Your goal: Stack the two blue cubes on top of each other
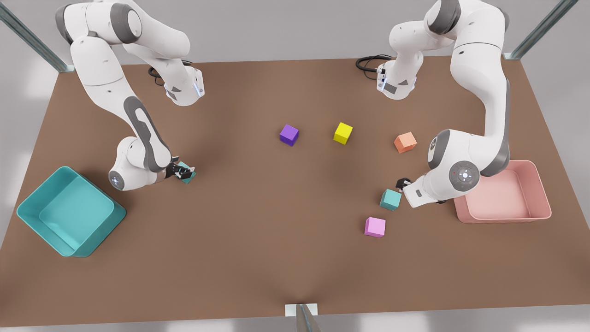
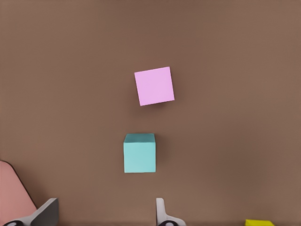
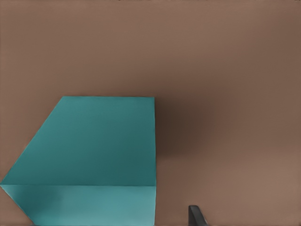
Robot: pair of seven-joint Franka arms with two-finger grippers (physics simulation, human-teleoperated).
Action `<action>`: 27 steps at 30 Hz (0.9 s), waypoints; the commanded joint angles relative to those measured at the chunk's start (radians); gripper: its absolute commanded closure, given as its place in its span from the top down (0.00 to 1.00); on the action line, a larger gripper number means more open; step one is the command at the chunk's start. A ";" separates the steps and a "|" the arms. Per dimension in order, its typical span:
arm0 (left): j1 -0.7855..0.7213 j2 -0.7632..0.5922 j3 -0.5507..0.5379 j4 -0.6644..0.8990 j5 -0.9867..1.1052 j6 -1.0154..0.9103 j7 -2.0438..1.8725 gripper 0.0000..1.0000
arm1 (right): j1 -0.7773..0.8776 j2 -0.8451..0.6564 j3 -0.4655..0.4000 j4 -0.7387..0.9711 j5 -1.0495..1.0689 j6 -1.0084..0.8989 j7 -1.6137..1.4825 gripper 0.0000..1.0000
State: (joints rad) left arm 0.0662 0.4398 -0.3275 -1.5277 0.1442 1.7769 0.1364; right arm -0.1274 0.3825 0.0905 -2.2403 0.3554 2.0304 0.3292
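Observation:
One blue cube [image 1: 390,199] rests on the table at the front view's right, next to a light pink cube [image 1: 374,227]. My left gripper [image 1: 403,183] hovers just behind it, open, and the cube [image 2: 139,153] lies a little beyond the fingertips [image 2: 161,211] with nothing between them. The other blue cube [image 1: 188,174] sits at the front view's left, partly covered by my right gripper [image 1: 183,171], which is right up against it. In the right wrist view this cube [image 3: 94,155] looms very close, resting on the table.
A purple cube [image 1: 289,134], a yellow cube [image 1: 343,133] and an orange cube [image 1: 405,142] lie mid-table. A large teal bin [image 1: 27,207] stands at the front view's left edge. A pink bin [image 1: 539,184] stands at the right, beside the left arm.

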 commanded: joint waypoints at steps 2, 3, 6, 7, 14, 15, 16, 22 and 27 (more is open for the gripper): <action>0.000 -0.001 -0.001 0.000 0.002 -0.004 -0.037 1.00 | 0.000 0.013 0.000 0.008 -0.001 0.007 -0.065 1.00; 0.001 0.000 -0.001 0.000 0.002 -0.002 -0.037 1.00 | 0.000 0.022 0.000 0.011 -0.001 0.021 -0.064 1.00; -0.002 0.000 -0.001 0.011 0.006 -0.002 -0.037 1.00 | -0.003 0.038 -0.006 0.025 0.001 0.022 -0.064 1.00; 0.000 0.000 -0.001 0.011 0.003 -0.007 -0.037 1.00 | -0.003 0.047 -0.008 0.030 0.001 0.022 -0.064 1.00; -0.003 0.005 0.001 0.011 0.006 -0.004 -0.035 1.00 | -0.001 0.044 -0.006 0.030 0.013 0.040 -0.062 0.41; -0.003 0.005 0.001 0.012 0.006 -0.010 -0.034 1.00 | 0.000 0.042 -0.006 0.030 0.013 0.039 -0.064 0.35; -0.003 0.003 0.001 0.012 0.006 -0.011 -0.034 1.00 | 0.000 0.039 -0.006 0.028 0.013 0.037 -0.064 0.34; -0.003 0.003 0.001 0.015 0.008 -0.010 -0.035 1.00 | 0.040 -0.111 0.066 0.234 -0.001 -0.314 -0.061 0.21; -0.002 0.005 0.001 0.008 0.008 0.001 -0.037 1.00 | 0.468 0.018 0.137 0.763 0.013 -0.495 0.180 0.21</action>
State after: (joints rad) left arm 0.0645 0.4458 -0.3263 -1.5197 0.1506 1.7712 0.1097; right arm 0.2778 0.3769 0.2175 -1.5442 0.3884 1.7229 0.2863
